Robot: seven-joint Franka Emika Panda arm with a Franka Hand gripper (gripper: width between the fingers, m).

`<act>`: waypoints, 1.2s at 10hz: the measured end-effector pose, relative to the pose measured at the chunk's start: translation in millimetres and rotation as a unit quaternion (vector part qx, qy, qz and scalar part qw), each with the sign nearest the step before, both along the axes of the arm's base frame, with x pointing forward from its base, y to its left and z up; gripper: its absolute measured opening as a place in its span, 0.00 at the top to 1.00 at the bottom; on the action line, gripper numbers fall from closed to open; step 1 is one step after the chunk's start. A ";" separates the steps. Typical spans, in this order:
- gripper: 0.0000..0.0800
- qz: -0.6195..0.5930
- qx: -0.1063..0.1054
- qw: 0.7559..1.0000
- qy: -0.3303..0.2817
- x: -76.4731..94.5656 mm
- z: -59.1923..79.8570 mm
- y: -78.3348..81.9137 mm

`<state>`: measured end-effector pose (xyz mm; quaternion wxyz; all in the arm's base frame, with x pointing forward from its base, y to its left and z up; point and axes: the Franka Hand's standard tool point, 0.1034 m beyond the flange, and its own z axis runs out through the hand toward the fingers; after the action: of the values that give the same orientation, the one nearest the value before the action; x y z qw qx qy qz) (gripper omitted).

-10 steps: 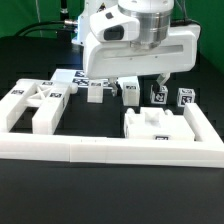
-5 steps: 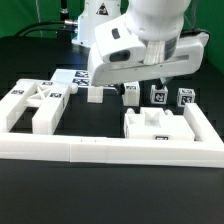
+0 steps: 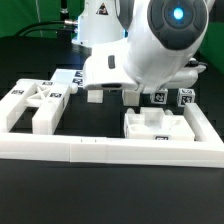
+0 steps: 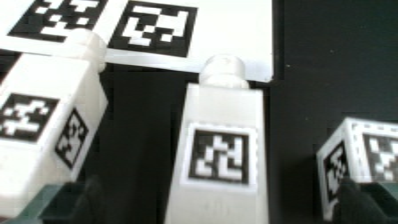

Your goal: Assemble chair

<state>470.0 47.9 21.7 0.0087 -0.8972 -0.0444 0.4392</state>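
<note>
Toward the tabletop's (image 3: 110, 190) far edge, three tagged chair bars (image 4: 222, 135) sit side by side beneath your hand (image 3: 140, 92), beside the marker board (image 4: 160, 30); the hand is open.

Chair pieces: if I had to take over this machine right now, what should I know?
Gripper: hidden behind the arm in the exterior view, over the row of small pieces; open.
Parts: big frame piece at the exterior view's left, slab at its right, small bar under the wrist camera.
Done: no parts look joined.
Left: the whole chair.
</note>
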 end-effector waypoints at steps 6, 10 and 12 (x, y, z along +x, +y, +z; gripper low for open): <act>0.19 -0.030 -0.027 0.999 0.036 -18.5 -17.4 -3.5; 0.35 -0.029 -0.026 0.999 0.035 -18.5 -17.9 -3.6; 0.53 -0.028 -0.025 0.999 0.033 -17.5 -18.0 -3.3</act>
<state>452.5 44.6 3.7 0.0003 -0.8831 -0.0079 0.4692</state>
